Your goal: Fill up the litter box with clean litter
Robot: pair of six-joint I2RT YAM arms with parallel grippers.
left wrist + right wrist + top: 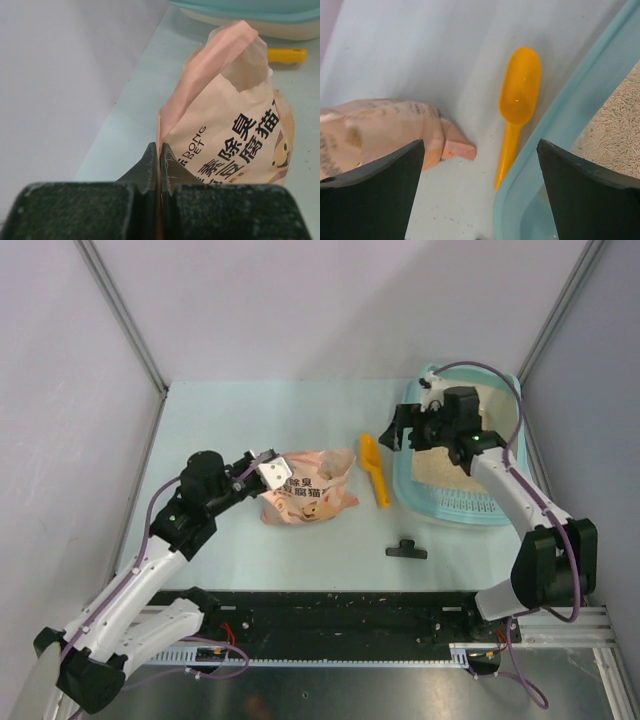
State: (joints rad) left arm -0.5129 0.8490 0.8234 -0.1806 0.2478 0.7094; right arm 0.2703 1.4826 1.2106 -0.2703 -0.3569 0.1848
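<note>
While the left gripper (262, 468) is pinched tight on the left-hand end of the soft pink-orange printed bag (312, 490), the coming move turns on how that bag lies toward the large light-teal rectangular plastic litter box (470, 503). In the top view the bag rests on the pale table (250, 410) at centre frame, with its long axis running left to right. The litter box sits well apart at the upper right, so the bag's free end points toward it.

The left wrist view agrees. The left gripper (160, 150) has its jaws closed on a thin fold of the bag (225, 130), and the litter box (260, 7) crosses the top of the frame beyond the bag's crumpled far end. Whether that end is open I cannot tell.

Between the two lies an orange plastic scoop (375, 470), its handle pointing toward the bottom of the frame, just beside the box's left wall.

Fine pale beige litter (432, 470) already covers part of the box floor, so the fill looks begun rather than finished.

The right gripper (405, 430) hangs over the box's left rim, jaws spread wide and holding nothing. Its own camera shows the scoop (520, 95) between its fingers (385, 185), the bag (380, 125) at left, and the box rim (560, 115) and litter (615, 140) at right. It is the nearer arm to both scoop and box. A small black clip (406, 550) lies apart, lower centre.
</note>
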